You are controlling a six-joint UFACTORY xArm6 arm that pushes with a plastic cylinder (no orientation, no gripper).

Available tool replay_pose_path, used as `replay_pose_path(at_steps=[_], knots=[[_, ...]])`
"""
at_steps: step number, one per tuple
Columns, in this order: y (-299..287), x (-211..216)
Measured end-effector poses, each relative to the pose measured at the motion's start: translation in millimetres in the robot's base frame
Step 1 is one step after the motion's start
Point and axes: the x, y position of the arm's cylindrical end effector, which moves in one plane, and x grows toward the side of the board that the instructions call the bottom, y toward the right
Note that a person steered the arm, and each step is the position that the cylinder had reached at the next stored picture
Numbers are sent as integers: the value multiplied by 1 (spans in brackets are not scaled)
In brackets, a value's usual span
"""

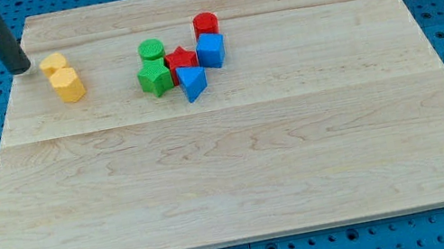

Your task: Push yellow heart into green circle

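Note:
My tip (pixel 19 68) rests on the board near the view's top left corner. Just to its right is the yellow heart. A yellow hexagon (pixel 67 84) touches the heart from below and to the right. The tip is directly to the left of the heart, a short gap away. The green circle (pixel 151 50) stands well to the right of the heart, at the left side of a cluster of blocks.
The cluster also holds a green star (pixel 155 78) just below the green circle, a red star (pixel 181 58), a blue cube (pixel 211 50), a blue triangle (pixel 192 83) and a red cylinder (pixel 205 25). The wooden board (pixel 240 176) lies on a blue perforated table.

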Motion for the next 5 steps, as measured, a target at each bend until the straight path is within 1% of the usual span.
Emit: replay_pose_path(at_steps=[1, 2, 3, 4, 5], knots=[[7, 14], [31, 23], [82, 9], [124, 8], [146, 18]])
